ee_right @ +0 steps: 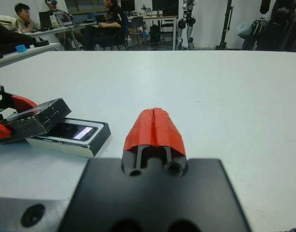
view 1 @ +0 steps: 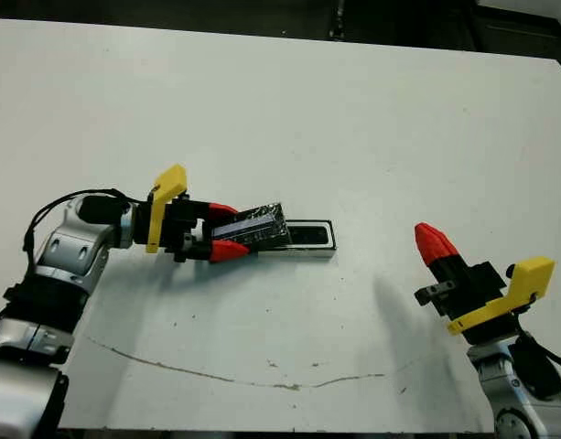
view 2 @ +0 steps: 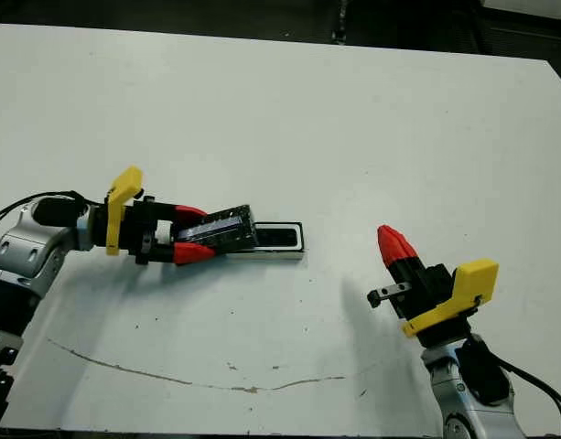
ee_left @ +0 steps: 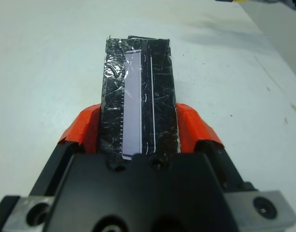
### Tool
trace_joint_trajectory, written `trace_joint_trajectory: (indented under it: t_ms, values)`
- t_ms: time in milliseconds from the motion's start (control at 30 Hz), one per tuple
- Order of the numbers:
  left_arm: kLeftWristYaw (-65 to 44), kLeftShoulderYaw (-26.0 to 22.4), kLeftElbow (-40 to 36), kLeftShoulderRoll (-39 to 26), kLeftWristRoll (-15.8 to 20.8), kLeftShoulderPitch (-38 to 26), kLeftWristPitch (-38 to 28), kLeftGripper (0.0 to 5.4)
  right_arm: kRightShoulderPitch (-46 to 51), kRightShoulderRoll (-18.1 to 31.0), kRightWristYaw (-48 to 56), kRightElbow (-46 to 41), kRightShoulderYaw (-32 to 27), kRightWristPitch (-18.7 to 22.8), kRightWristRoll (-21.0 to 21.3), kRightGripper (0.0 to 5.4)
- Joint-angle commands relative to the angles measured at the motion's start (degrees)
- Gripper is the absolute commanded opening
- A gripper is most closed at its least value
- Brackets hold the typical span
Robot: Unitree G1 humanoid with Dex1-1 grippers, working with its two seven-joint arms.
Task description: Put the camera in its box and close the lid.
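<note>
The left pincer [view 1: 227, 230] pinches the lid [view 1: 254, 227], tilted over the left end of the box [view 1: 309, 249], whose long axis runs left-right; right pincer [view 1: 433, 240] pressed together.

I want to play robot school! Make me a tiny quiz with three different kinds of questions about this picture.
1. True or false: the camera already lies in the box.
2. Which claw holds the lid? A) left claw B) right claw C) neither
3. Fill in: the lid sits tilted over one end of the box, so the box is not yet ____.

Key: 1 true; 2 A; 3 closed.
</note>
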State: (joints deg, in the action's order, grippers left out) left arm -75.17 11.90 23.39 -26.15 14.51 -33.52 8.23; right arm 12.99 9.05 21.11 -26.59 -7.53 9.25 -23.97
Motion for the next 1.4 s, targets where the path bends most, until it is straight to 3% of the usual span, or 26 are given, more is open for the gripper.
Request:
trace_joint_trajectory:
  t_ms: [33, 700, 1133, 1400]
  values:
    - [1.2, 2.2, 1.2, 1.6, -2.8, 0.5, -1.7, 3.15, 0.7, 0.7, -0.5, -0.1, -0.1, 0.0, 0.4, 0.0]
    - [1.1, 7.5, 1.4, 9.6, -3.5, -1.4, 2.2, 3.15, 0.8, 0.5, -0.1, 0.4, -0.3, -0.4, -0.2, 0.0]
    - [-2.0, 8.7, 20.4, 18.4, -6.2, -7.9, -5.6, 3.15, 1.0, 0.6, -0.2, 0.4, -0.6, -0.7, -0.1, 0.0]
    - [-2.2, 9.1, 26.2, 22.9, -7.6, -10.2, -10.4, 3.15, 1.0, 0.8, 0.0, 0.6, -0.9, -1.0, -0.1, 0.0]
